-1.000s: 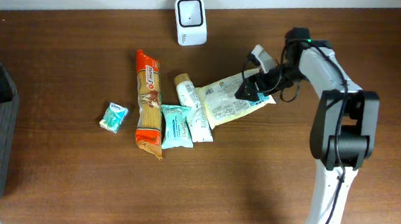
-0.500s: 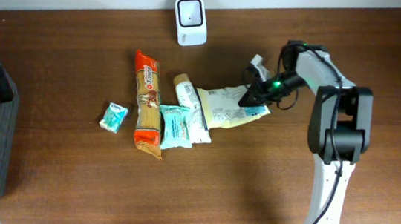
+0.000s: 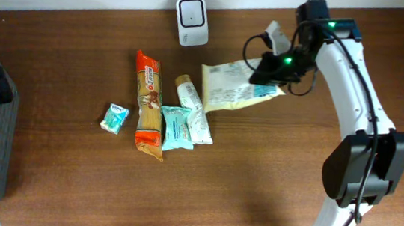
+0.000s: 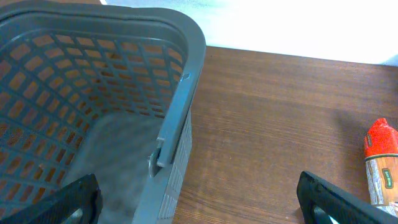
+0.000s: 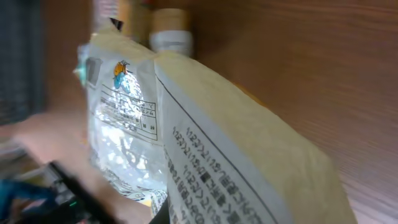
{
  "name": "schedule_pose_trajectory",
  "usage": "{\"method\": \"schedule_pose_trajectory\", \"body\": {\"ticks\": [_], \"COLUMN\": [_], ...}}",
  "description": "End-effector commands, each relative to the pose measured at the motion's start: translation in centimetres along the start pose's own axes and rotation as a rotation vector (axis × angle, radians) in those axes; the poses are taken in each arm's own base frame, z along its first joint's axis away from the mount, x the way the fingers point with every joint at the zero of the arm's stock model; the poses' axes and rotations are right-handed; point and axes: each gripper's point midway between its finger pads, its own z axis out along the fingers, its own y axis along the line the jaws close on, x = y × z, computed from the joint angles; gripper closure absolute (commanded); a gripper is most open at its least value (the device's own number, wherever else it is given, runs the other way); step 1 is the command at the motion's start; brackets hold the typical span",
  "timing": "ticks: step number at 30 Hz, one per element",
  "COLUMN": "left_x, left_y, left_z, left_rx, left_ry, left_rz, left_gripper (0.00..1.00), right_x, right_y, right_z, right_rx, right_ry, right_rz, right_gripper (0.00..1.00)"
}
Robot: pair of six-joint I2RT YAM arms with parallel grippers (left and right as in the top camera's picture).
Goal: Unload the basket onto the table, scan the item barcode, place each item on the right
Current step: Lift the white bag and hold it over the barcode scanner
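Right pincer point(image 3: 265, 68) clamped on pale packet point(image 3: 227, 91), right end; packet stretches left toward scanner point(image 3: 192, 20), far edge of worktop point(image 3: 255, 179).

cream printed pouch point(image 3: 236, 89) held tilted, right of the white scanner point(image 3: 192, 21)

The overhead camera looked down at a slant from high on the near side of the orange packet point(image 3: 149, 104), taking in most of the table point(image 3: 254, 194). The left wrist camera sat low beyond that packet's basket point(image 4: 186, 62) side, sharing both with the overhead. The right wrist camera hung close against the cream pouch point(image 5: 205, 155), also seen overhead.
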Motion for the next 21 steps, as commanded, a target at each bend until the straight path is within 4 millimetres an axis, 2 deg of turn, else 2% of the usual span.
{"method": "schedule_pose_trajectory", "body": {"ticks": [1,6,10,13,17,18,21], "left_x": [-0.8,-0.8,-0.8,-0.8,-0.8,-0.8,-0.8], "left_y": [0.2,0.2,0.2,0.2,0.2,0.2,0.2], "left_z": [-0.6,-0.6,-0.6,-0.6,-0.6,-0.6,-0.6], "left_rx": [-0.007,-0.007,-0.007,-0.007,-0.007,-0.007,-0.007], "left_ry": [-0.025,-0.025,-0.025,-0.025,-0.025,-0.025,-0.025], "left_rz": [0.014,0.014,0.014,0.014,0.014,0.014,0.014], "left_gripper": [0.01,0.01,0.01,0.01,0.01,0.01,0.01], "right_x": [-0.4,-2.0,-3.5,-3.3,-3.1,-3.2,-5.3], "right_y": [5.2,5.5,6.8,8.1,9.1,8.8,5.2], "right_z": [-0.2,-0.7,-3.9,-6.5,-7.9,-7.7,-7.4], "right_rx": [-0.229,-0.21,-0.118,-0.064,-0.052,-0.026,0.312], "right_ry": [-0.031,-0.114,-0.233,-0.292,-0.323,-0.322,-0.354], "right_rz": [-0.132,-0.282,-0.393,-0.44,-0.465,-0.454,-0.371], "right_gripper": [0.96,0.96,0.96,0.96,0.96,0.96,0.96]}}
